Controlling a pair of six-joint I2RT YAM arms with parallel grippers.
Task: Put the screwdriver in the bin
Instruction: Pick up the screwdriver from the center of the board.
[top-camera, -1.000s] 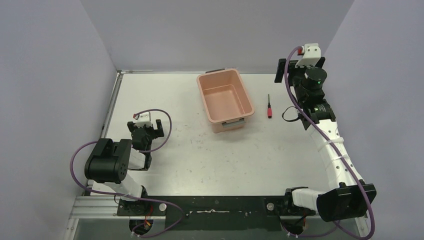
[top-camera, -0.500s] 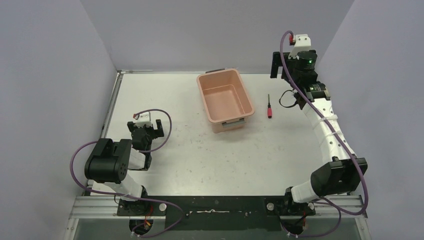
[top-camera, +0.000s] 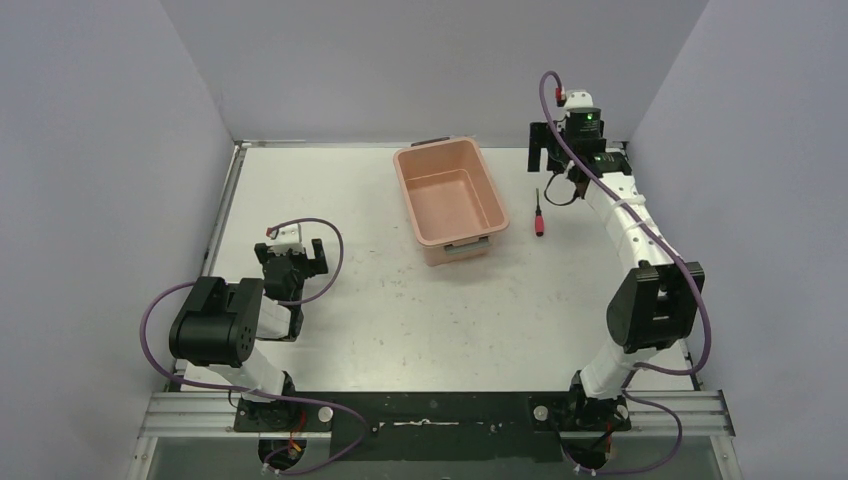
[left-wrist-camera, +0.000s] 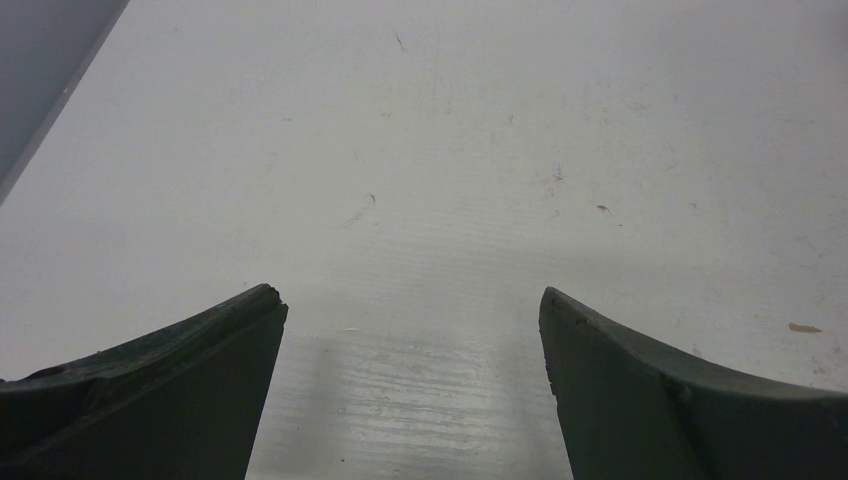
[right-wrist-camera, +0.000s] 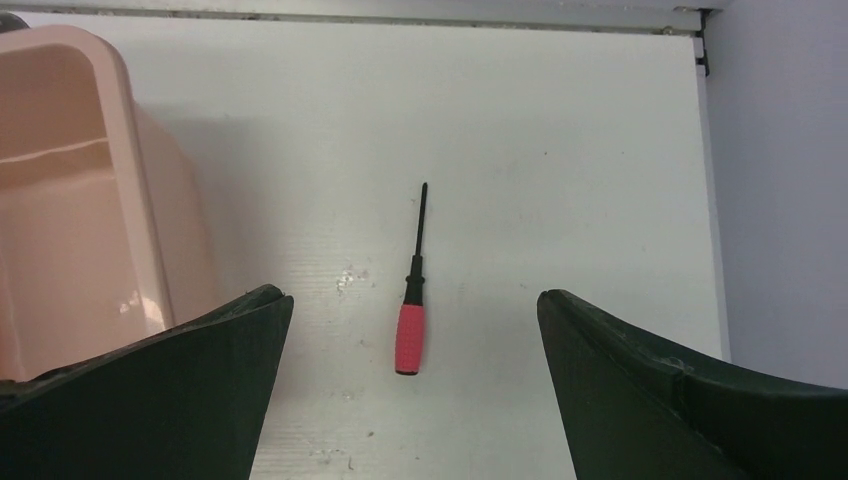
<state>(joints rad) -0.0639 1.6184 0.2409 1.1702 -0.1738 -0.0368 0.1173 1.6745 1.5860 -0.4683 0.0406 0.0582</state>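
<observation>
- Now the right gripper (right-wrist-camera: 412, 296) is seen with its jaws spread wide, and nothing is held or touched by them.
- The left gripper (left-wrist-camera: 410, 300) is shown with wide jaws too, low over the worktop (top-camera: 400, 310), with nothing gripped.
- One screwdriver (right-wrist-camera: 412, 280), one bin (right-wrist-camera: 175, 230) and two arms are counted.
- The screwdriver is laid flat on the worktop, near the bin's right side but apart from it.
- Room is left all round the screwdriver, and the worktop's back and right edges are close by.

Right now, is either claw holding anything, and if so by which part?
Nothing is held. The left claw and right claw are open and empty; the screwdriver lies untouched on the table beside the bin.
</observation>
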